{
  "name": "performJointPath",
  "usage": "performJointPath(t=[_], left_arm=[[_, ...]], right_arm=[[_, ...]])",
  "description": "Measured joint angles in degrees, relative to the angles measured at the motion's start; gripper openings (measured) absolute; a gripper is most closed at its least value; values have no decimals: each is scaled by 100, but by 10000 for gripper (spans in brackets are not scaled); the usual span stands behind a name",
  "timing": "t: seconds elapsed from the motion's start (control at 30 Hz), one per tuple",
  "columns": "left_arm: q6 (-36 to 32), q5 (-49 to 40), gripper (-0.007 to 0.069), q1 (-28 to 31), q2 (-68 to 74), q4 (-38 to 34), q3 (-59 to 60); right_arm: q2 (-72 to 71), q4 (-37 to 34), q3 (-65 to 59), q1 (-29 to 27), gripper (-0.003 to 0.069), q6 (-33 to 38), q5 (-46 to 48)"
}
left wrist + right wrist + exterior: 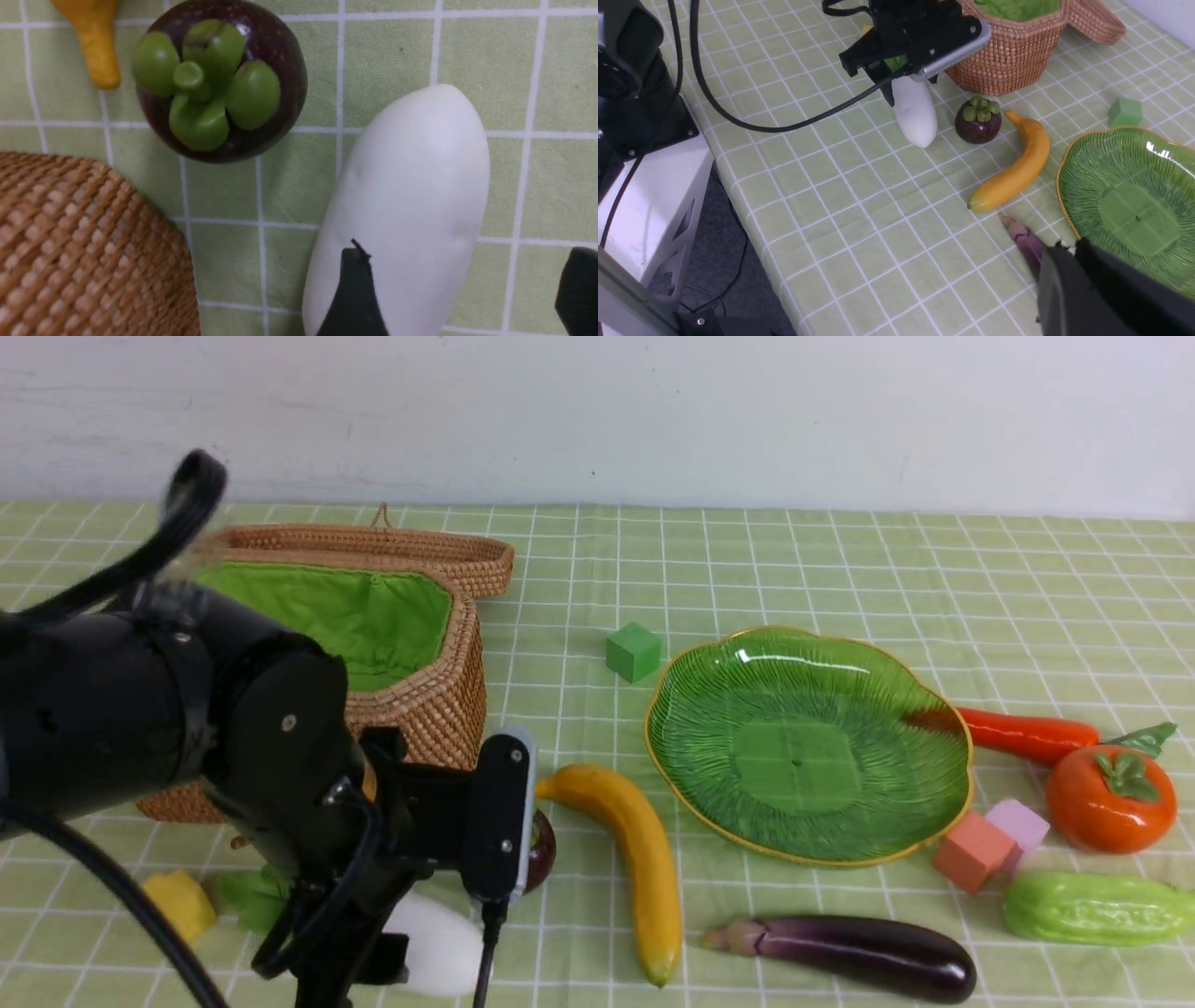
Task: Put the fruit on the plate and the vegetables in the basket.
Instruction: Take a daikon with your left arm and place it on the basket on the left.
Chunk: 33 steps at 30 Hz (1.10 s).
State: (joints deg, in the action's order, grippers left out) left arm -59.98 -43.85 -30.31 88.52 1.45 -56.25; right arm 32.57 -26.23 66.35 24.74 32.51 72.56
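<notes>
Green-checked cloth point(840, 551) covers the table below a plain white wall point(597, 411). Nearest the camera, the left gripper point(469, 249) hangs low over the white vegetable point(411, 186) with its jaws spread wide. One finger point(355, 298) shows in front of the vegetable's flank and the other stands clear of its far side, so nothing is gripped. The vegetable lies flat on the cloth, its green leaves point(247, 896) behind the gripper next to a yellow cube point(179, 901).

Just past its rounded end sits the mangosteen point(219, 79), calyx up, with the wicker basket point(439, 700) close on one side of the gripper, lid thrown back. Beyond the mangosteen lies the banana point(635, 859), one tip almost touching it. A green cube point(633, 651) rests farther off, near the plate point(812, 747).

The right gripper point(1071, 252) appears in its own wrist view only, jaws seemingly pressed together and holding nothing. The eggplant point(859, 952) lies just ahead of its fingertips, stem end farthest, and the plate's gold rim is close alongside. Well beyond the plate from the left gripper are the carrot point(1022, 735), partly seen through the glass, the persimmon point(1106, 803), the gourd point(1092, 907), a salmon cube point(971, 851) and a lilac cube point(1019, 821).
</notes>
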Motion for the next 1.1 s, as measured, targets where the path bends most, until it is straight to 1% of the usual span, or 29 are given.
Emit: performJointPath(t=[0.07,0.27,0.43,0.53,0.83,0.87,1.1], left_arm=[[-87,88,530,0,150,39,0],[-137,507,530,0,715,665,-13],[-137,553,520,0,1033,775,-39],[-137,589,489,0,1190,818,-77],[-137,463,483,0,1164,727,-96],[-137,305,483,0,1101,563,-84],[-137,245,483,0,572,179,-71]], right_arm=[[0,0,0,0,43,0,0],[0,0,0,0,49,18,0],[0,0,0,0,52,18,0],[0,0,0,0,53,18,0],[0,0,0,0,63,18,0],[0,0,0,0,65,18,0],[0,0,0,0,74,18,0]])
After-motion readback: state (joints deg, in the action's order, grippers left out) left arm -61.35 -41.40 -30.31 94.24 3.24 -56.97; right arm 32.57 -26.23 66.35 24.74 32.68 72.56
